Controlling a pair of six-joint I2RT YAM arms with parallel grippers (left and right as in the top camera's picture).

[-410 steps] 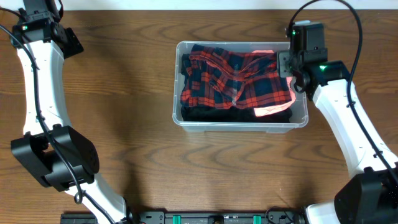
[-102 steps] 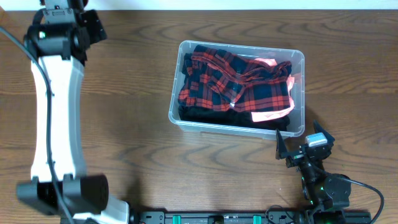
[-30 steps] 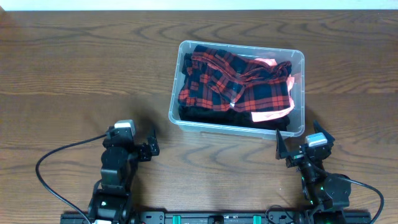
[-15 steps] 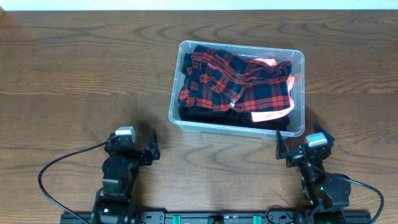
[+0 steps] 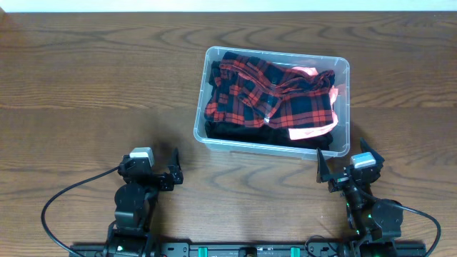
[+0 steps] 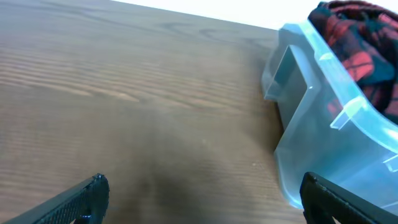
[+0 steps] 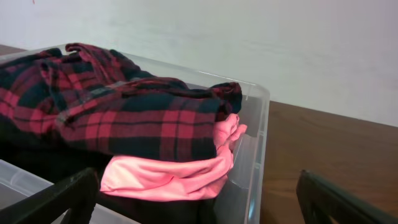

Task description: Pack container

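Note:
The container (image 5: 271,148), a clear plastic bin, sits right of the table's middle. It is filled with a red and black plaid garment (image 5: 271,89), a pink garment (image 5: 310,130) and dark cloth (image 5: 228,130). My left gripper (image 5: 150,165) is open and empty near the front edge, left of the bin. In its wrist view the gripper (image 6: 202,186) faces bare wood, with the container's corner (image 6: 323,124) on the right. My right gripper (image 5: 345,158) is open just in front of the bin's near right corner. Its wrist view shows the gripper (image 7: 198,183) empty before the pink garment (image 7: 174,174), plaid (image 7: 124,118) and container rim (image 7: 261,124).
The brown wooden table (image 5: 93,86) stretches left of and behind the bin. A white wall (image 7: 249,37) rises behind the table. Black cables (image 5: 64,196) trail from the arm bases along the front edge.
The left gripper has drawn back a long way toward the front edge. The right gripper has drawn back too; the container and the clothes have not moved.

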